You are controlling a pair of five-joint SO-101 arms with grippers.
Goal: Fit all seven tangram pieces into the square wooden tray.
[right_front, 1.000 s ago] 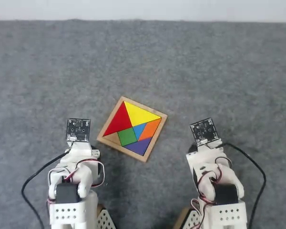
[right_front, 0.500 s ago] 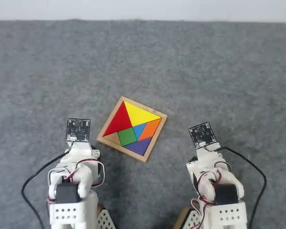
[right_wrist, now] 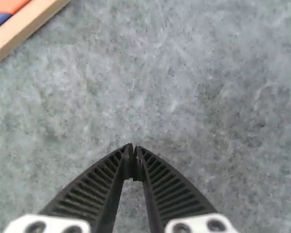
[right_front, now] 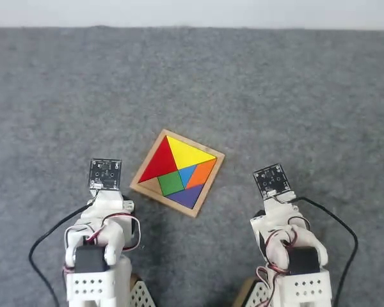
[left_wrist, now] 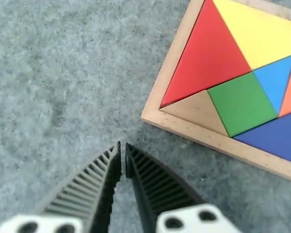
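The square wooden tray (right_front: 148, 191) lies just left of the middle of the high view, turned so that one corner points to the top of the frame. Inside it sit a large red triangle (right_front: 159, 165), a large yellow triangle (right_front: 191, 153), a green square (right_front: 171, 183), a small light-blue triangle (right_front: 187, 174), an orange parallelogram (right_front: 203, 174) and a dark blue triangle (right_front: 187, 195), edge to edge. At the tray's left corner is a plain wood-coloured triangle (right_front: 150, 185); whether it is a piece or bare tray floor cannot be told.

The tray rests on a grey felt-like mat (right_front: 275, 96) that covers the table up to a pale strip (right_front: 192, 13) along the top of the frame.

The white left arm (right_front: 96, 243) stands at the lower left and the white right arm (right_front: 288, 246) at the lower right, with the tray between and above them. A black cable (right_front: 333, 211) loops out beside the right arm.

In the left wrist view the left gripper (left_wrist: 122, 145) has its ribbed black fingers (left_wrist: 97, 179) drawn together with nothing held, near the tray's left corner, with bare mat between. The right gripper (right_wrist: 132, 146) is likewise closed and empty over the mat, apart from the tray's edge (right_wrist: 24, 26).
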